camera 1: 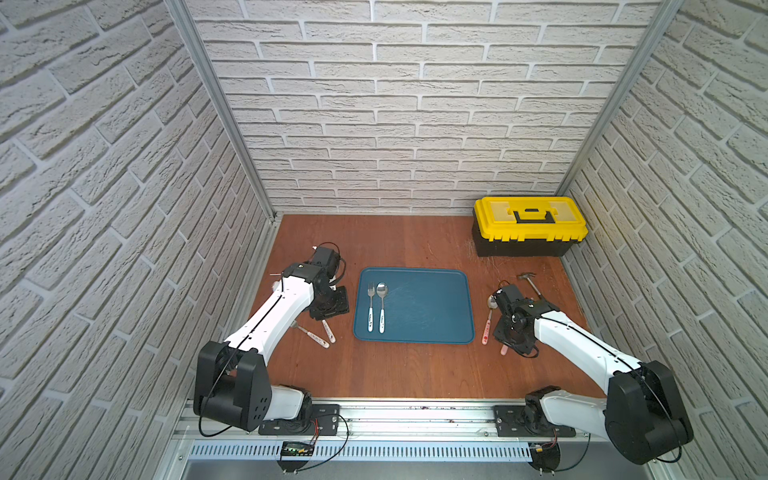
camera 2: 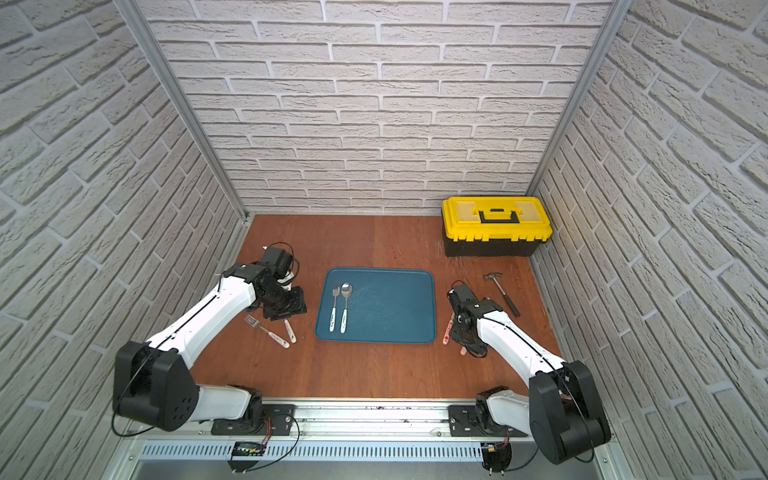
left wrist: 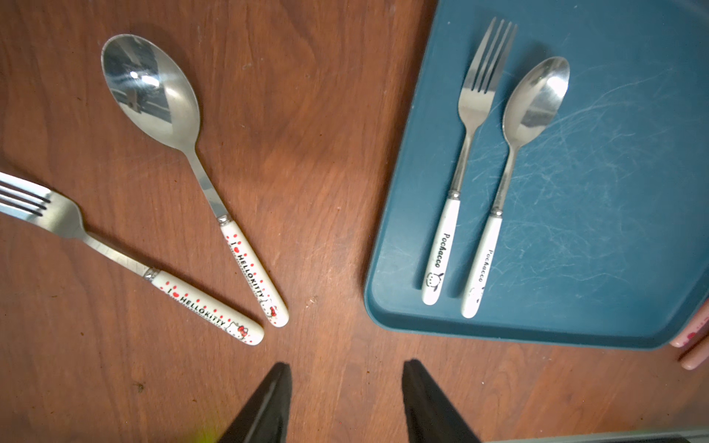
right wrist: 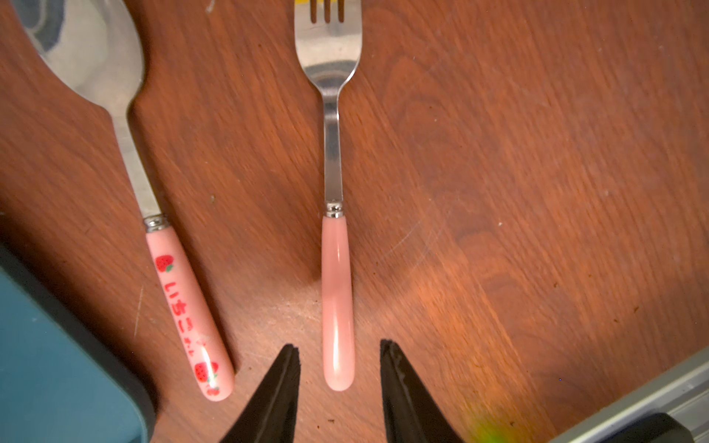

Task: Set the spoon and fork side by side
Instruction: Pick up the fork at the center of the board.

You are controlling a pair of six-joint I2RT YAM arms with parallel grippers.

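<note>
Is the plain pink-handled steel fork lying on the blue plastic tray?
No, the plain pink-handled steel fork lies on the brown wooden table, outside the blue plastic tray.

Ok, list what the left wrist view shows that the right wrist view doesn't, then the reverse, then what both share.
Left wrist only: Hello Kitty spoon and Hello Kitty fork splayed on the wooden table, Pochacco fork and Pochacco spoon side by side on the blue tray, the open left gripper. Right wrist only: the metal ends of the pink fork and strawberry spoon, the open right gripper straddling that fork's handle end. Both: table, tray, and the pink handle tips.
</note>
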